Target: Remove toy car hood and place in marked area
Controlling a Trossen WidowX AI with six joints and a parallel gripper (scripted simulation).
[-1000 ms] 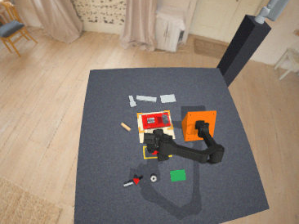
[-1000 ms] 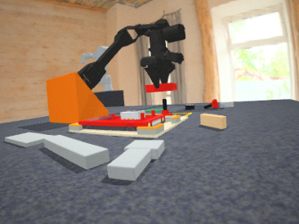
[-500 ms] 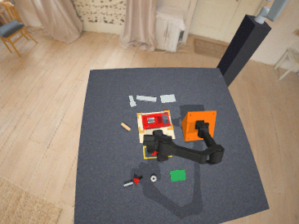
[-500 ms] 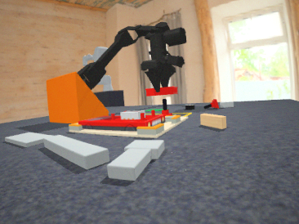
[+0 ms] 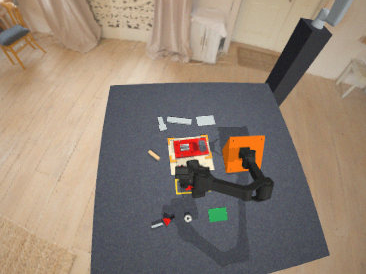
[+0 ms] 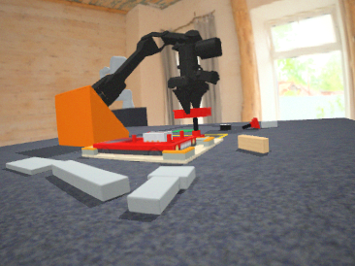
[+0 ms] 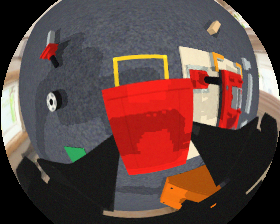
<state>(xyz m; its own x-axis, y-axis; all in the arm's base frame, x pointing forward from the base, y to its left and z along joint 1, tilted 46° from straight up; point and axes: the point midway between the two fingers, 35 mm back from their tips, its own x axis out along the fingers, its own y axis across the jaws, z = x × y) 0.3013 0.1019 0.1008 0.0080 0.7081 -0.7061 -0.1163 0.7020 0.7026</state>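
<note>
My gripper (image 5: 188, 184) (image 6: 192, 106) (image 7: 153, 131) is shut on the red hood (image 5: 188, 186) (image 6: 192, 113) (image 7: 150, 125) and holds it flat a little above the table. The hood hangs over the yellow marked area (image 5: 176, 185) (image 6: 218, 135) (image 7: 140, 58), whose far edge shows past the hood in the wrist view. The toy car (image 5: 190, 147) (image 6: 141, 145) (image 7: 228, 97), red on a cream base plate (image 5: 172, 167), sits just behind the marked area.
An orange block (image 5: 244, 152) (image 6: 82, 116) (image 7: 188, 193) holds the arm's base right of the car. Grey blocks (image 5: 179, 120) (image 6: 92, 180) lie behind the car, a wooden block (image 5: 153, 154) (image 6: 252, 144) (image 7: 214, 27) to its left. A green tile (image 5: 217, 214) (image 7: 75, 153), a wheel (image 5: 185, 218) (image 7: 51, 100) and a small red part (image 5: 162, 222) (image 7: 49, 50) lie in front.
</note>
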